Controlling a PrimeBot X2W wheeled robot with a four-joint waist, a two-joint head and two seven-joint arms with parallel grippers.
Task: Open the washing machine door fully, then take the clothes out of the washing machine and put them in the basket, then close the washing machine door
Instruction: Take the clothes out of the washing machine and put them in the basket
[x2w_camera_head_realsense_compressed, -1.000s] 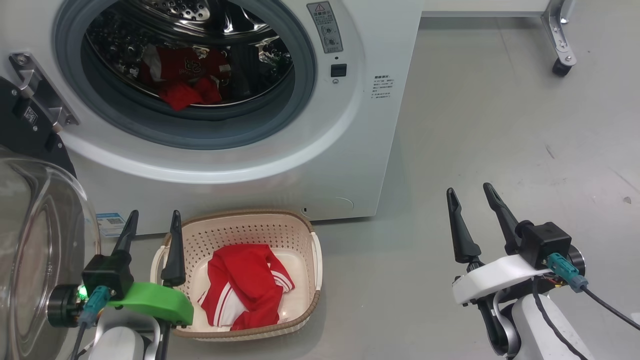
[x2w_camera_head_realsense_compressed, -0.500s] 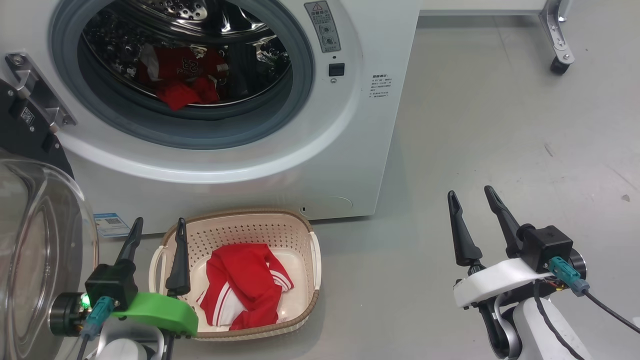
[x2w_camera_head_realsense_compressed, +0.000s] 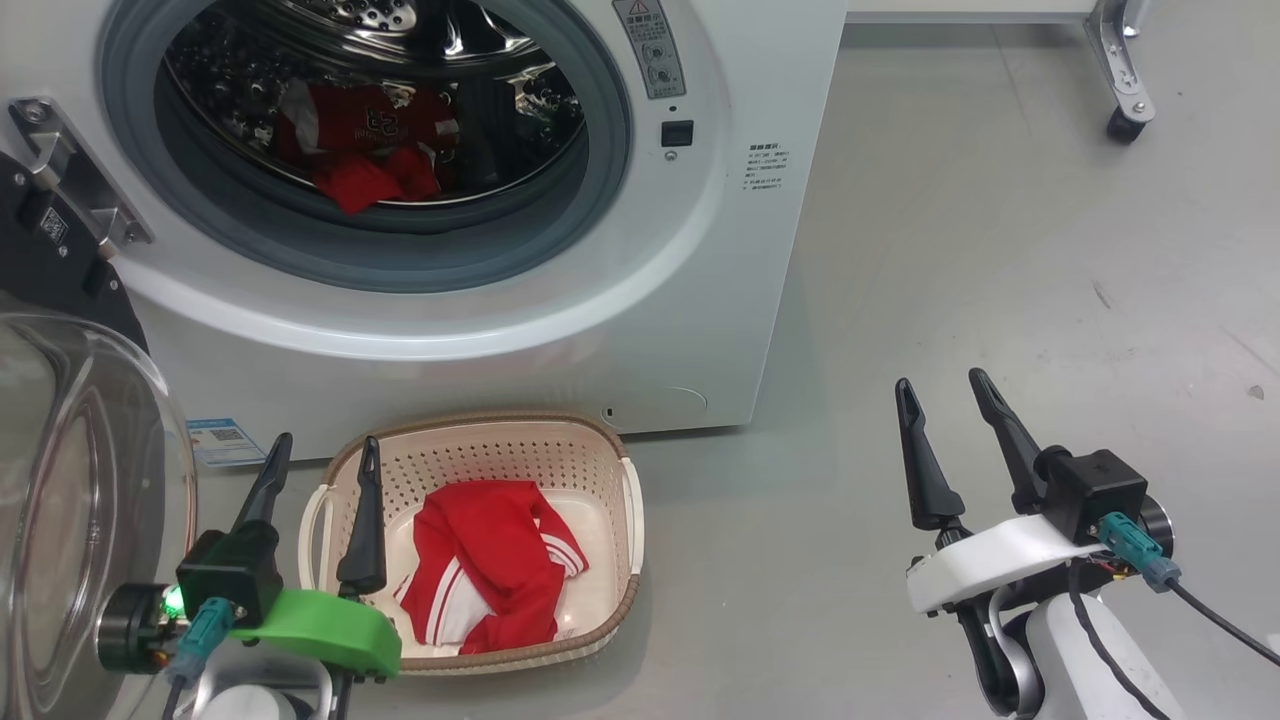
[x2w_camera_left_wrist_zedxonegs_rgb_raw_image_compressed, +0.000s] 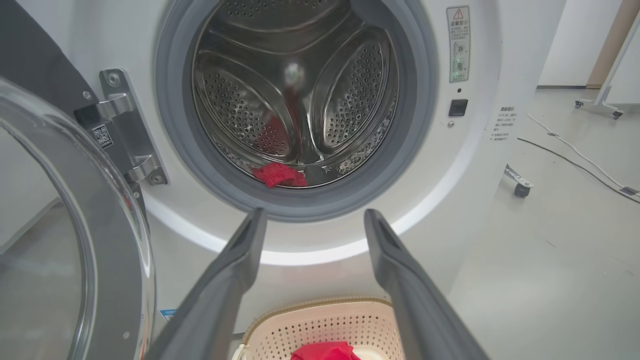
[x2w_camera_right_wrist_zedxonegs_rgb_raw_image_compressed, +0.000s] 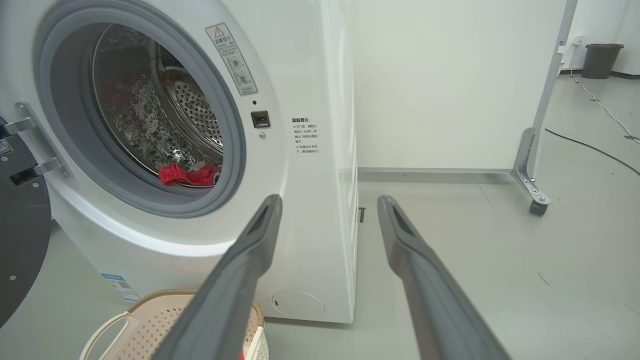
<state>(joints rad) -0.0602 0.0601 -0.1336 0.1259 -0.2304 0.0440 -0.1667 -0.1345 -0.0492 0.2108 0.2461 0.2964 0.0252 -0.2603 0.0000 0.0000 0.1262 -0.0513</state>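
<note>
Clothes (x2w_camera_head_realsense_compressed: 490, 560), red with white stripes: one bundle in the single basket (x2w_camera_head_realsense_compressed: 480, 455), just right of left gripper (x2w_camera_head_realsense_compressed: 327, 442), whose fingers are spread and empty. Right gripper (x2w_camera_head_realsense_compressed: 940, 382) likewise spread and empty, well apart over bare floor (x2w_camera_head_realsense_compressed: 1000, 250). Second red lot (x2w_camera_head_realsense_compressed: 360, 185) in drum of washing machine (x2w_camera_head_realsense_compressed: 620, 320), beyond both grippers; white print on it, possibly "23". Washing machine door (x2w_camera_head_realsense_compressed: 80, 500) stands open at left. Labels: one red-triangle warning sticker (x2w_camera_head_realsense_compressed: 650, 45), one blue label (x2w_camera_head_realsense_compressed: 222, 438), one QR tag (x2w_camera_head_realsense_compressed: 52, 228); small text unreadable.

The washing machine (x2w_camera_head_realsense_compressed: 720, 300) has a glossy white shell, matt rubber ring (x2w_camera_head_realsense_compressed: 400, 258) and shiny steel drum (x2w_camera_left_wrist_zedxonegs_rgb_raw_image_compressed: 240, 95). The basket (x2w_camera_head_realsense_compressed: 480, 458) is cream plastic, the clothes (x2w_camera_head_realsense_compressed: 490, 560) soft cloth.
</note>
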